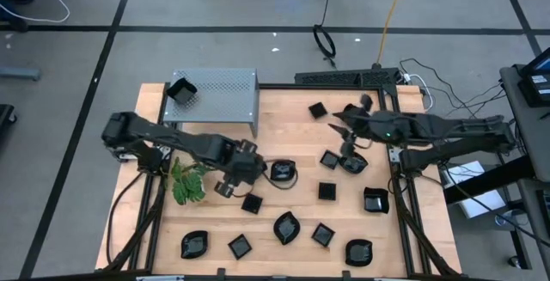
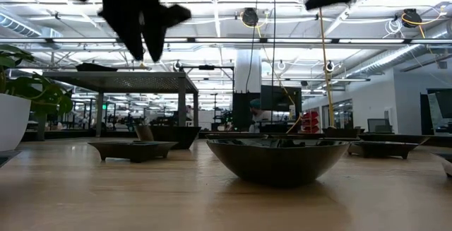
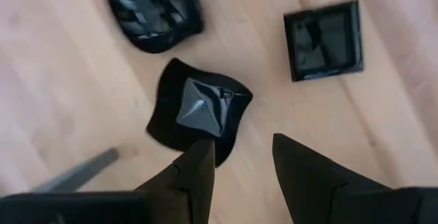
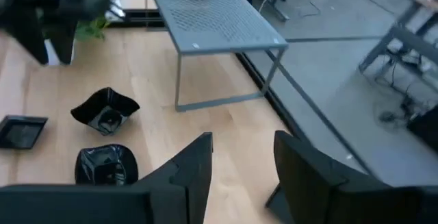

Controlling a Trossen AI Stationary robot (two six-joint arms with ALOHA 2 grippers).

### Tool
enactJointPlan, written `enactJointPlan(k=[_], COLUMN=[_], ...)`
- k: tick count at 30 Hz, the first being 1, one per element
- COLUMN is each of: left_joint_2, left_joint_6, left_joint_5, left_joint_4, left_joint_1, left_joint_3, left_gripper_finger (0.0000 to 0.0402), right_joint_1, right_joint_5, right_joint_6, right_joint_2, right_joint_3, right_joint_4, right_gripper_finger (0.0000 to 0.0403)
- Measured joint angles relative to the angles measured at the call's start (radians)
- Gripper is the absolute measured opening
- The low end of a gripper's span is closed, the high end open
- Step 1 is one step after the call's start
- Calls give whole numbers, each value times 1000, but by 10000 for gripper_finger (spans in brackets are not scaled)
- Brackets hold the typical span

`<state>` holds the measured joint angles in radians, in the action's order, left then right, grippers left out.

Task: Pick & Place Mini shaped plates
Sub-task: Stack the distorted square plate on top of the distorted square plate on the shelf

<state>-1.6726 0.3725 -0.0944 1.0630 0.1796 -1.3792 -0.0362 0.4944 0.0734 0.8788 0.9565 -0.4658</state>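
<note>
At the far left of the high view, the grey perforated shelf stands on the table's back left corner with one black plate already on its top, which suggests the job is to move dishes up there one at a time. Just in front of it the left arm reaches in over the green plant, and the left gripper hangs above the wood near the table's middle; in its wrist view its fingers stand apart with nothing between them, directly over a wavy-edged square plate, with a rounded plate and a flat square plate lying just beyond. This looks like the approach before a pick: the next move would call for lowering so that one finger goes inside the rim and the other outside, then closing on that thin glossy edge, which could easily slip. The rest of the mini shaped plates lie scattered across the front and right of the wooden table. Further right, the right gripper hovers raised over the right-hand dishes, its fingers spread and empty, facing the shelf across the table.
</note>
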Motion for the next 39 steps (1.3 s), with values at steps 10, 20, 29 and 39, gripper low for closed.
enactJointPlan(k=[10,20,29,39], left_joint_2=[-183,-274,-289,-289], left_joint_6=[192,201,201,187], left_joint_5=[0,0,-2,0], left_joint_4=[10,-16,-40,-58], left_joint_1=[-7,-71,-108,-139], left_joint_3=[0,0,5,6], left_gripper_finger=[152,152,152,141], right_joint_1=[0,0,0,-1], right_joint_5=[36,138,138,113], right_joint_6=[72,72,114,172], right_joint_2=[-333,-453,-460,-460], right_joint_3=[-470,-705,-839,-893], right_joint_4=[330,521,720,799], right_gripper_finger=[142,141,141,141])
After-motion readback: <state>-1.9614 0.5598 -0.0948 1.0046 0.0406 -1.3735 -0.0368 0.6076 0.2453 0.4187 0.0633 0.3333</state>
